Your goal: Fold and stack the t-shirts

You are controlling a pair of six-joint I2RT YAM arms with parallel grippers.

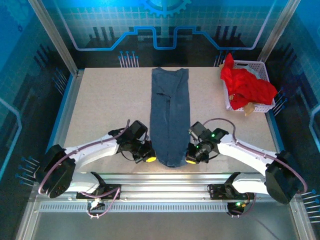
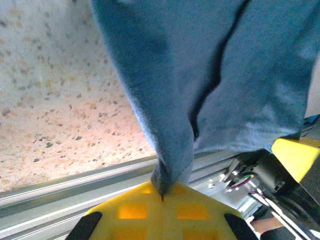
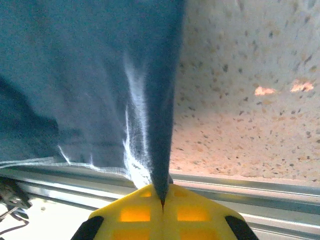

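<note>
I find no word, label, brand or number that I can read in any of my views. The one sign-like mark is a blue gear emblem (image 1: pixel 165 5) at the top of the back wall (image 1: pixel 100 25), and it carries no letters.
</note>
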